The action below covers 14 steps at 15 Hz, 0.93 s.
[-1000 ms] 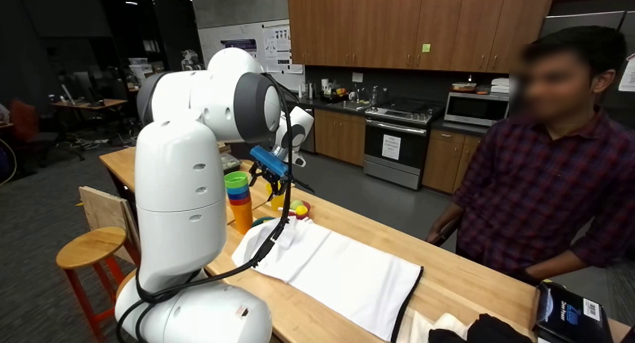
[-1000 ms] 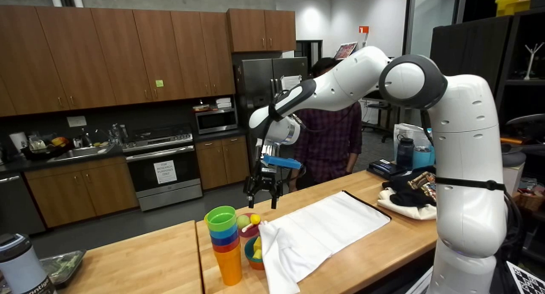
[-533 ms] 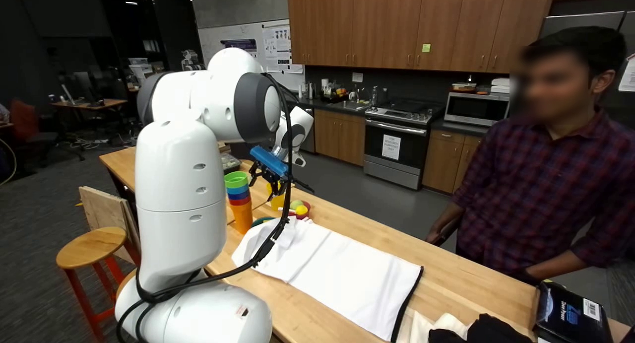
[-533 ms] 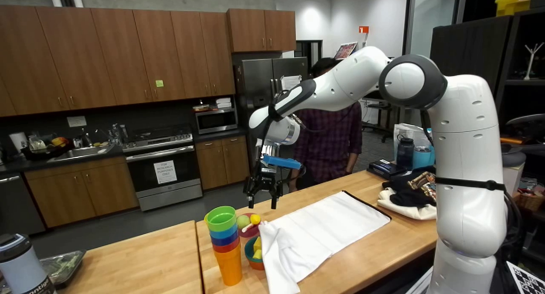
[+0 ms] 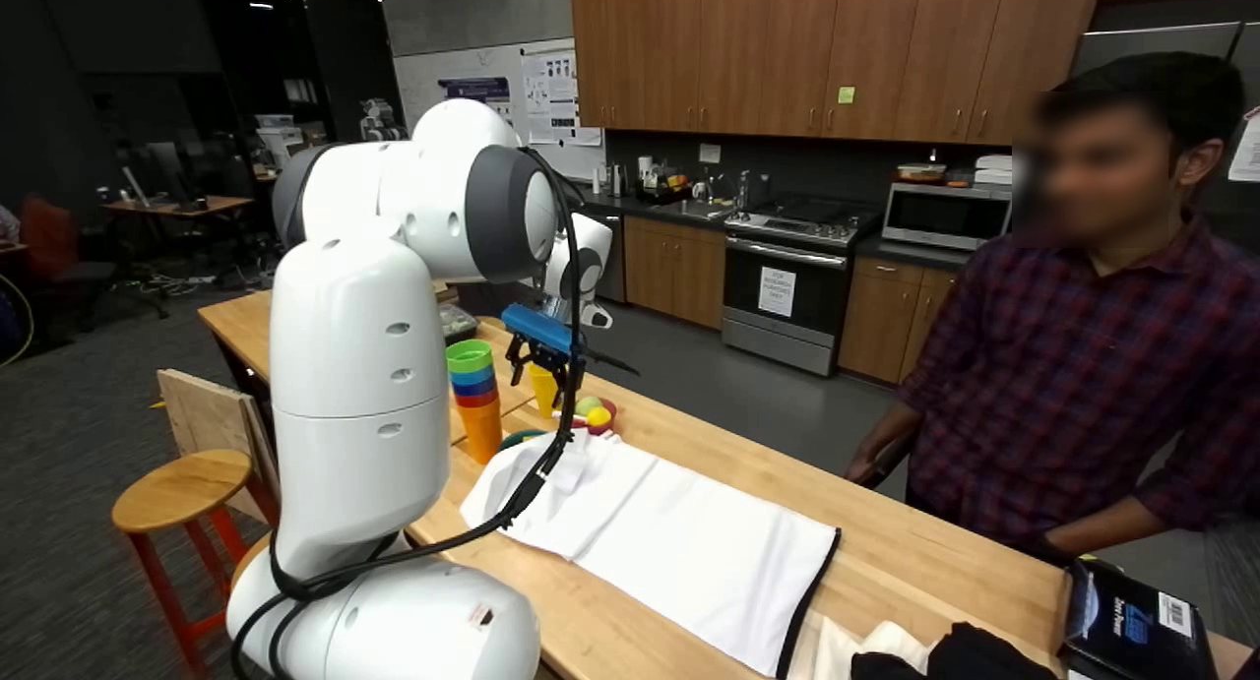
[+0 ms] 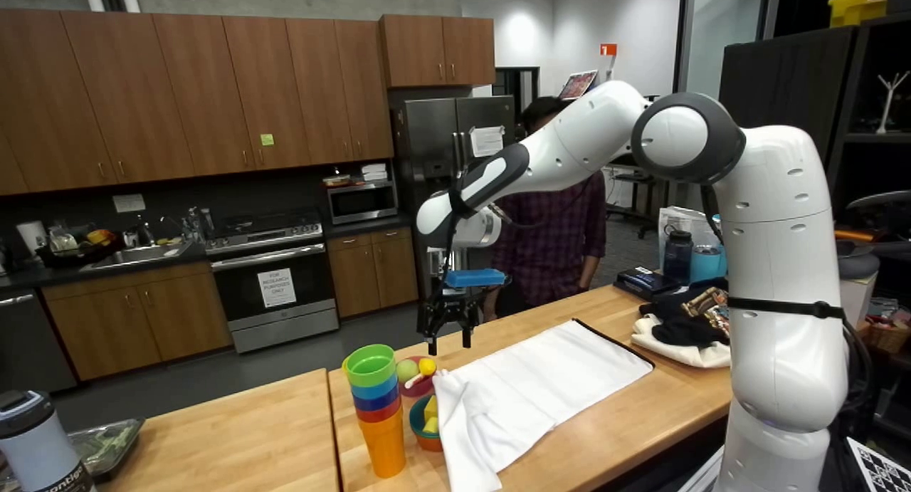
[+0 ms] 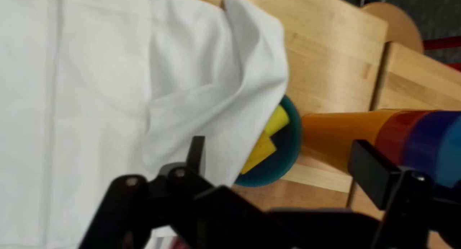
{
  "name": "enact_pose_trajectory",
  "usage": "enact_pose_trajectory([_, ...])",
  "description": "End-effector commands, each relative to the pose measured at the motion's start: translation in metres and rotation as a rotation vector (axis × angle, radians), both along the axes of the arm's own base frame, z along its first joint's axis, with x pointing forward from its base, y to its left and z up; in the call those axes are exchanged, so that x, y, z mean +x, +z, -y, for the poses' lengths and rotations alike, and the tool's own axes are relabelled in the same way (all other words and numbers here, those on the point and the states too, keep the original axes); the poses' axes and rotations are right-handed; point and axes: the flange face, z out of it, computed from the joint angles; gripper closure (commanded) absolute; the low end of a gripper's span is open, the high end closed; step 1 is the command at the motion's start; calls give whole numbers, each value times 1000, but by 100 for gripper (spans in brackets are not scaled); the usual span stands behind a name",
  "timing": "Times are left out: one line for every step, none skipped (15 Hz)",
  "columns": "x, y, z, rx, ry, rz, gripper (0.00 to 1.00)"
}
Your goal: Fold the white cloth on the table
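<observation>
The white cloth lies on the wooden table, mostly flat, with a dark border along one short end. It also shows in an exterior view. Its opposite end is rumpled and turned over, and in the wrist view the cloth overlaps the rim of a teal bowl. My gripper is open and empty, held above the table near the rumpled end, apart from the cloth. In the wrist view the gripper has its fingers wide apart, one seen over the cloth, one over the cup stack.
A tall stack of coloured cups stands beside the rumpled end. The teal bowl holds yellow blocks. A reddish bowl with play food sits behind it. A dark and cream fabric pile lies past the bordered end. A person stands across the table.
In the last half second my gripper has shifted slightly and tilted to hang more upright, still open. It sits a little lower in an exterior view. The cloth has not moved.
</observation>
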Motion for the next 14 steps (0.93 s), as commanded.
enact_pose_trajectory([-4, -23, 44, -137, -92, 94, 0])
enact_pose_trajectory([3, -16, 19, -85, -33, 55, 0])
enact_pose_trajectory([2, -24, 25, -95, -40, 54, 0])
enact_pose_trajectory([2, -26, 26, -95, -41, 50, 0])
enact_pose_trajectory([3, -25, 27, -94, -41, 51, 0])
enact_pose_trajectory([4, -24, 25, -92, -40, 54, 0])
enact_pose_trajectory([4, -22, 22, -90, -35, 57, 0])
enact_pose_trajectory([3, -22, 18, -89, -29, 58, 0])
enact_pose_trajectory([2, -21, 16, -88, -25, 58, 0])
enact_pose_trajectory([2, -21, 17, -88, -26, 58, 0])
enact_pose_trajectory([3, -22, 18, -89, -28, 58, 0])
enact_pose_trajectory([-2, -23, 17, -108, -10, 39, 0])
enact_pose_trajectory([-4, -22, 13, -105, -65, 3, 0])
enact_pose_trajectory([-5, -21, 10, -68, -103, -34, 0])
